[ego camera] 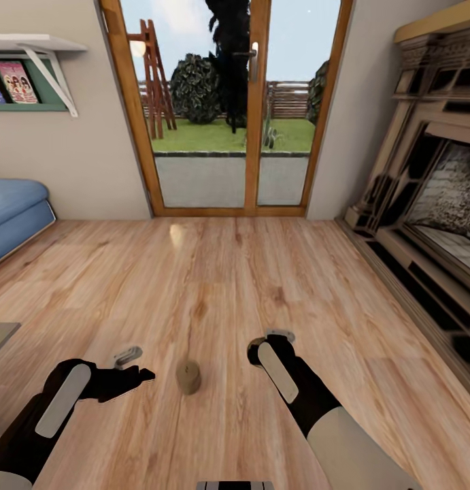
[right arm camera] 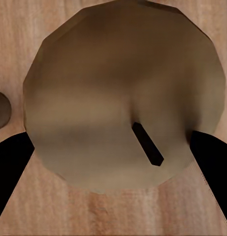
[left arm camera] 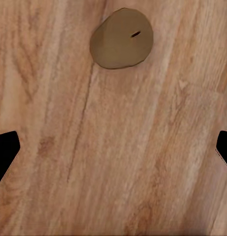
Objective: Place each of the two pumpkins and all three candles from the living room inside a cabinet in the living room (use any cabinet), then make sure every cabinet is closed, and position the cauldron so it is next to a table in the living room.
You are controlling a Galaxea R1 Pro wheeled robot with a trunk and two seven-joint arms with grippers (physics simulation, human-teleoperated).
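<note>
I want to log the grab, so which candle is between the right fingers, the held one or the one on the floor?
The candle close under the right wrist camera, flanked by both fingers; the other candle stands alone on the floor.

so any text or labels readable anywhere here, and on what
None can be read.
Magazine covers on the green wall rack under the shelf: pink covers with figures, any titles too small and blurred.
Candles: plain, no label.
Fireplace: no writing.
</note>
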